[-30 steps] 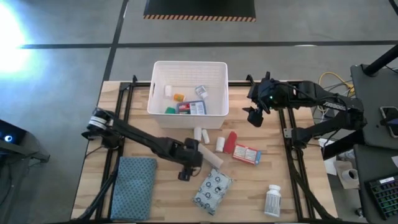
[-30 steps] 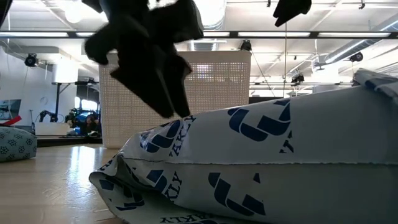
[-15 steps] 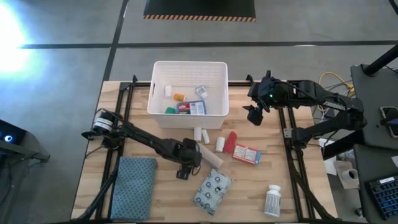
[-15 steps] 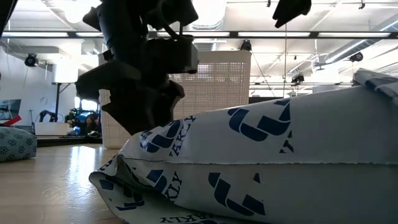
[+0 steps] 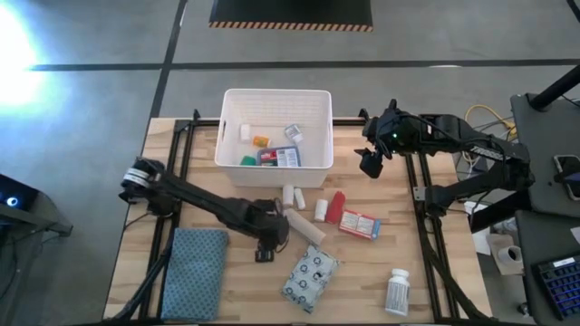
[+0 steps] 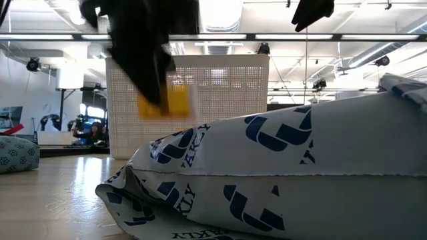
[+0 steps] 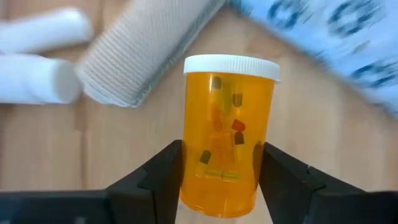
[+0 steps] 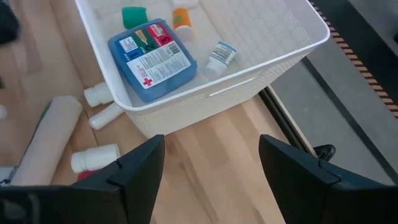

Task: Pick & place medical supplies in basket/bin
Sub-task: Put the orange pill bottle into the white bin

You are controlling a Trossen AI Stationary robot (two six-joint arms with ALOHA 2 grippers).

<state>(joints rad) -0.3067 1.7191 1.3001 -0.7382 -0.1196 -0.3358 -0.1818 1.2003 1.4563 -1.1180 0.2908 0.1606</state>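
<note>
My left gripper (image 5: 265,244) is shut on the orange vial (image 7: 227,130), which has a white cap. It hovers over the table's middle, just left of the patterned packet (image 5: 310,278). In the low view the vial (image 6: 167,103) shows in front of the white ribbed bin (image 6: 227,100). The bin (image 5: 272,178) stands at the far middle and holds the blue first-aid pouch (image 5: 278,157) and some small items. My right gripper (image 5: 370,163) waits open in the air beside the bin's right wall (image 8: 205,99). My left gripper pinches the orange vial between its two fingers (image 7: 163,174), which press on opposite sides of its lower body (image 7: 189,180). The fingers point down across the vial. Its white-capped end (image 7: 231,65) sticks out to one side of the fingers. The vial is lifted clear of the table.
On the table in front of the bin lie a beige bandage roll (image 5: 304,226), white rolls (image 5: 292,195), a small white bottle (image 5: 320,210), a red tube (image 5: 337,206) and a red-white box (image 5: 360,224). A white bottle (image 5: 397,292) lies near right. The blue-grey cloth (image 5: 195,263) lies near left.
My left gripper went down to the table beside the patterned packet, then rose again. The orange vial now shows between its fingers, lifted clear of the table.
</note>
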